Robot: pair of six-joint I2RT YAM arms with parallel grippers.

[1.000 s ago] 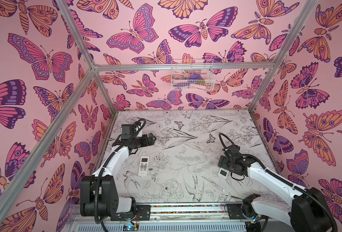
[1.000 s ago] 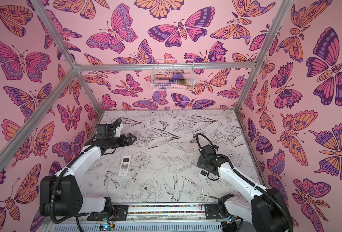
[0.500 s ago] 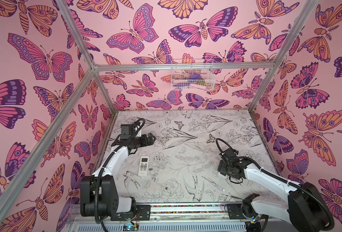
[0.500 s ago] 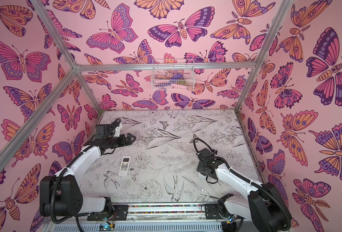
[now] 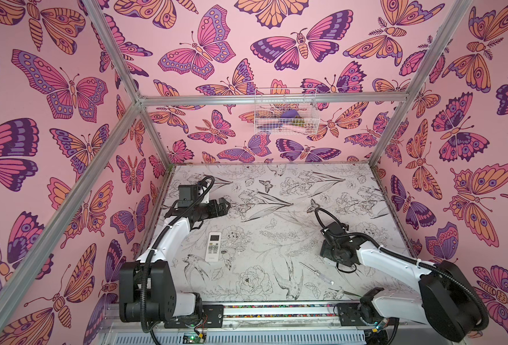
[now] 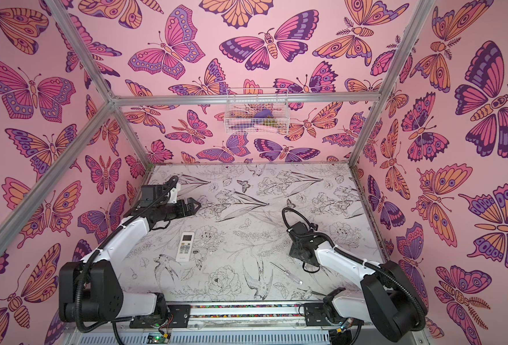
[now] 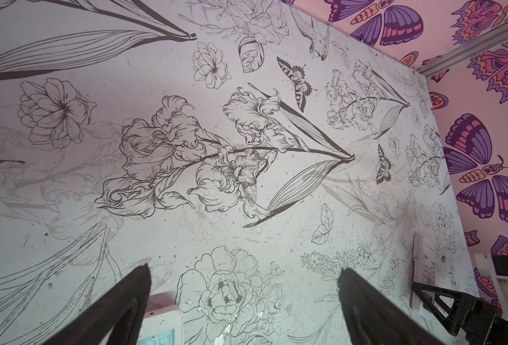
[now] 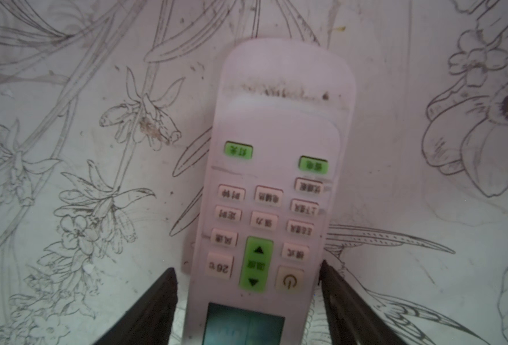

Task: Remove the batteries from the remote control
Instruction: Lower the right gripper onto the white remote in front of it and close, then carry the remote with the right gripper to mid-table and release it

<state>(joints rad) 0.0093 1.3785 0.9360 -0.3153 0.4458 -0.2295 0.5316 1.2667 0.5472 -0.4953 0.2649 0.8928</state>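
Right hand (image 8: 248, 268) has lowered, unclenched astride one remote (image 8: 279, 125); second remote (image 5: 213, 246) untouched; left hand (image 7: 243, 268) released.

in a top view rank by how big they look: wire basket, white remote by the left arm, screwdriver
1. wire basket, clearly largest, though it hangs high, maybe nearer the camera
2. white remote
3. screwdriver: longer than the remote but far thinner, so smaller overall

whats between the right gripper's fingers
A white remote, buttons up, lies between the fingers of the right gripper; the right wrist view shows it.
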